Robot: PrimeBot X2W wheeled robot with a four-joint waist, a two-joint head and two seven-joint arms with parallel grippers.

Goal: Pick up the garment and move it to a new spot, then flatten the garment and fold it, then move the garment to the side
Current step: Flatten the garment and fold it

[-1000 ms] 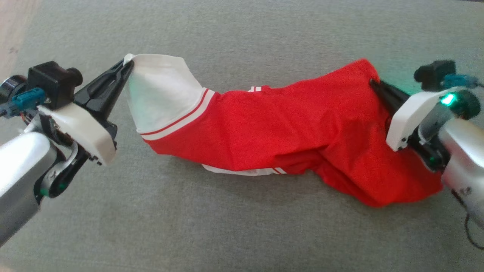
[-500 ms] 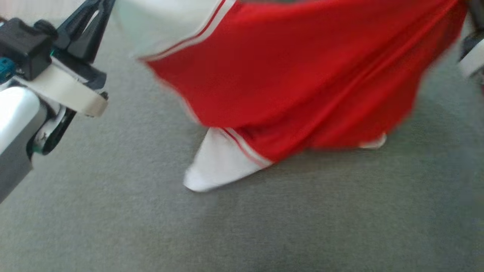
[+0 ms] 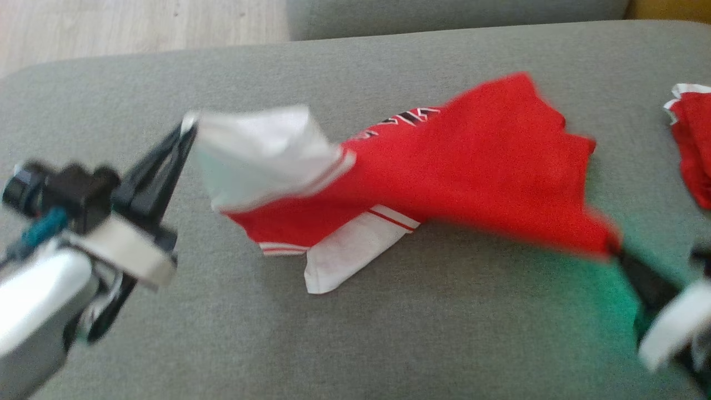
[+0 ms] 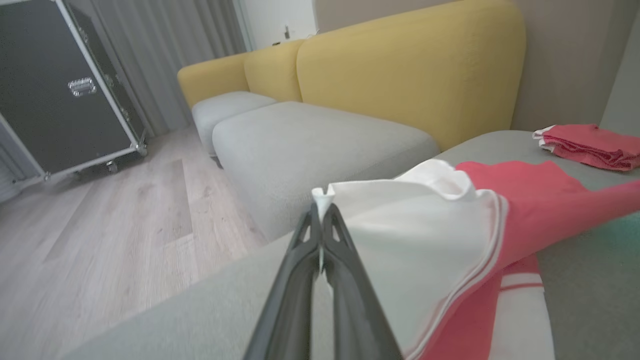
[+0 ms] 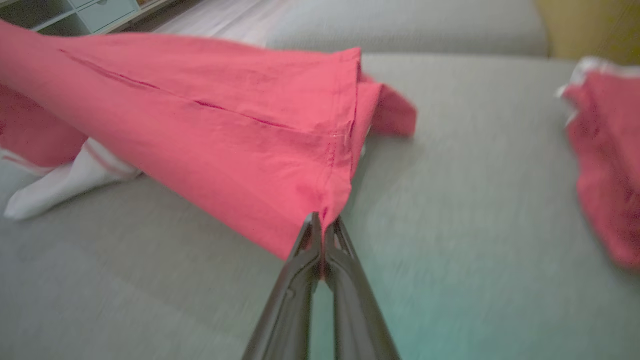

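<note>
Pincers: left pincer [image 3: 189,126] clenched on the white sleeve tip [image 4: 324,194], right pincer [image 3: 617,250] clenched on the red hem corner [image 5: 332,197]. Holding the garment [image 3: 472,166] stretched left to right, only partly off the grey cushion [image 3: 389,344], with a loose white sleeve [image 3: 344,255] touching it. Looks like the move to a new spot. Next, probably: open the right pincer, keep hold with the left, stay clear of the other red garment [image 3: 691,150] far right. Against a second ago: still held stretched between the pincers; head camera shifted.
</note>
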